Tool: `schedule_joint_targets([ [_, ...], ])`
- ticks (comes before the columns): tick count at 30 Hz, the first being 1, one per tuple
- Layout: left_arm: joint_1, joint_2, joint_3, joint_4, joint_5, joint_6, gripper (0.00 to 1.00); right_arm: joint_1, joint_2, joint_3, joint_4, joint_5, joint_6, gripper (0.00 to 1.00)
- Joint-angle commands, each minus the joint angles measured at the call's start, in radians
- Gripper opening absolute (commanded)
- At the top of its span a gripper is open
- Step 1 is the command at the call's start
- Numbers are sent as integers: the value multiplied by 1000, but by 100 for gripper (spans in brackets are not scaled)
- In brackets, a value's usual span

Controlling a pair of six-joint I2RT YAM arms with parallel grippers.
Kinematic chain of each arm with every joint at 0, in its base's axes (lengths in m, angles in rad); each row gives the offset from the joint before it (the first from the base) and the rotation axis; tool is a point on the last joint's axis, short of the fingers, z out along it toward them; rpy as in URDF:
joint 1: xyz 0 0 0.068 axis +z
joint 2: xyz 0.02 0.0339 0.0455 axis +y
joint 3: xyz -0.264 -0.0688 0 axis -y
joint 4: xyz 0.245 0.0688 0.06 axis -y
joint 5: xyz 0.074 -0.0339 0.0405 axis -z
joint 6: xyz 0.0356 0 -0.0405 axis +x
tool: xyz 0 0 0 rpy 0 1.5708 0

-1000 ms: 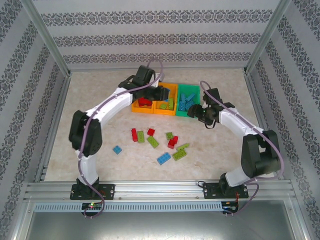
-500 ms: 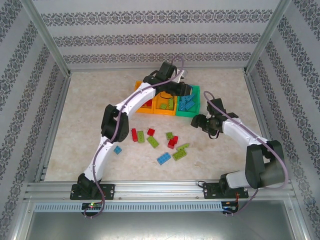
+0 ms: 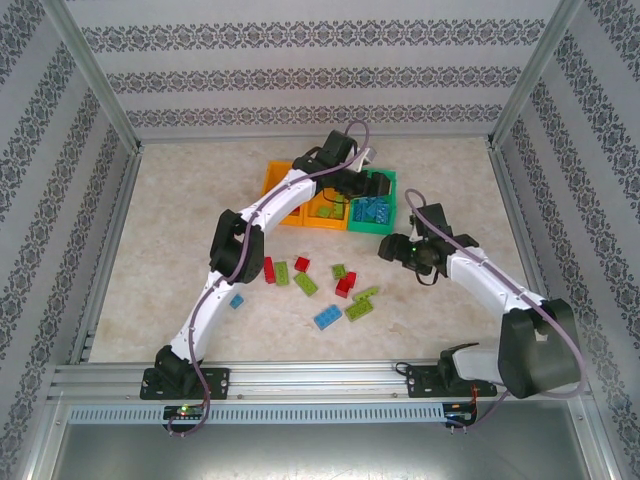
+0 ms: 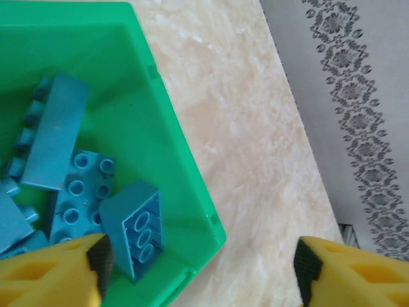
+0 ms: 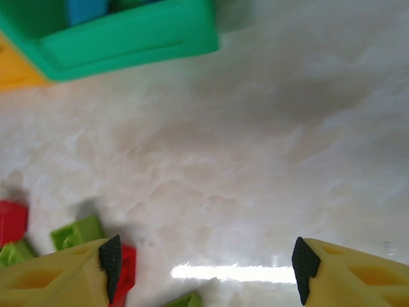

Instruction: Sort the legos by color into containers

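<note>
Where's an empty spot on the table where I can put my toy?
Bare table lies left of the left arm, behind the orange bins, and right of the green bin. The middle is crowded with loose legos.

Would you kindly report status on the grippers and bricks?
Left gripper open, empty, over edge of green plastic bin of blue studded bricks. Right gripper open, empty, above table. Loose mixed-colour bricks on table.

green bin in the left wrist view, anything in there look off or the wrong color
Nothing is the wrong color: every brick showing in the green bin is blue. One blue brick by the bin wall is tipped over, hollow underside facing the camera, while the neighboring brick lies studs up.
</note>
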Motion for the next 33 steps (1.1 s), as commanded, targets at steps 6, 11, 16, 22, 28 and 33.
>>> schedule_joint_targets([
  [6, 2, -213, -135, 58, -63, -12, 100, 140, 43, 71, -92, -35, -158, 74],
  [11, 4, -318, -246, 93, -101, -2, 100, 221, 145, 131, -91, -40, -156, 72],
  [16, 23, -409, -384, 98, -126, 15, 100, 323, 189, 178, -105, -47, -209, 71],
  [22, 87, -540, -633, 205, -125, -29, 100, 394, 185, 179, -170, 8, -332, 73],
  [28, 169, -655, -831, 296, -124, -81, 100, 470, 235, 223, -201, 69, -431, 73],
  [33, 220, -731, -934, 298, -141, -80, 100, 523, 285, 262, -204, 115, -477, 75],
])
